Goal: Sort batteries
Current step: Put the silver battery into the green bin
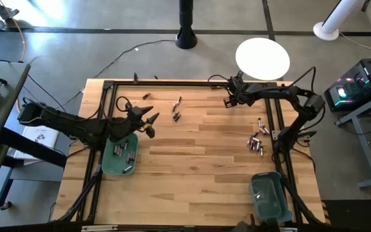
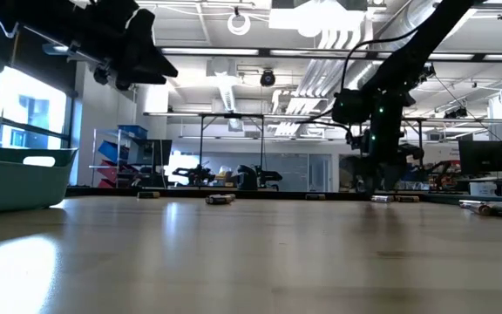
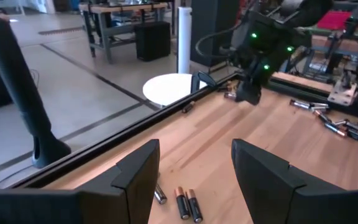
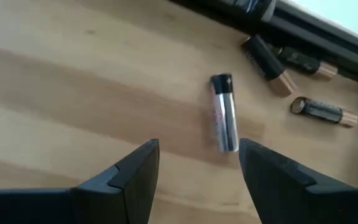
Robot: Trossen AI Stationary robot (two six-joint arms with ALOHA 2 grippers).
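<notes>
The right gripper (image 4: 197, 171) hovers near the worktop's (image 1: 198, 161) far edge, fingers spread, empty; a silvery battery (image 4: 224, 112) lies just ahead, between its fingertips. The left gripper (image 3: 194, 171), also spread and empty, hangs above three batteries (image 3: 182, 202).

Batteries (image 2: 220, 199) lie scattered beyond a teal bin (image 2: 16, 179)

My two arms are matte black, jointed, trailing black cables; green lights glow on the right arm (image 3: 263, 46).
</notes>
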